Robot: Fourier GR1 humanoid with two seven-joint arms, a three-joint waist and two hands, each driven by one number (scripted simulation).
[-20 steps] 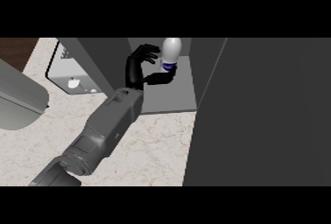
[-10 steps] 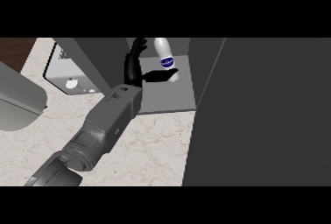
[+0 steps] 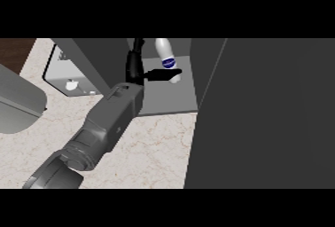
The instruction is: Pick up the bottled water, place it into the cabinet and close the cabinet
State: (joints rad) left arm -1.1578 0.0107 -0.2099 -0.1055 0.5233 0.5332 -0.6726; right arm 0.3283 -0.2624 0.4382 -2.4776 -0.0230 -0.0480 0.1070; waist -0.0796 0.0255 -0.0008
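Observation:
The bottled water (image 3: pixel 165 56), white with a blue label, leans to the left on the grey cabinet shelf (image 3: pixel 171 98), inside the open cabinet. My left hand (image 3: pixel 138 70) reaches into the cabinet just left of it. Its fingers point straight up beside the bottle with a small gap, and its thumb (image 3: pixel 163 75) stretches right across the bottle's lower part. The hand is open. The dark cabinet door (image 3: pixel 268 115) stands open at the right, filling that side of the view. My right hand shows nowhere.
A white boxy appliance (image 3: pixel 64 75) stands on the marble counter (image 3: pixel 157 150) left of the cabinet's side wall (image 3: pixel 98 57). A grey rounded object (image 3: pixel 18 104) sits at the far left edge.
The bottle now leans to the left. The hand's fingers, curled round the bottle before, have straightened away from it.

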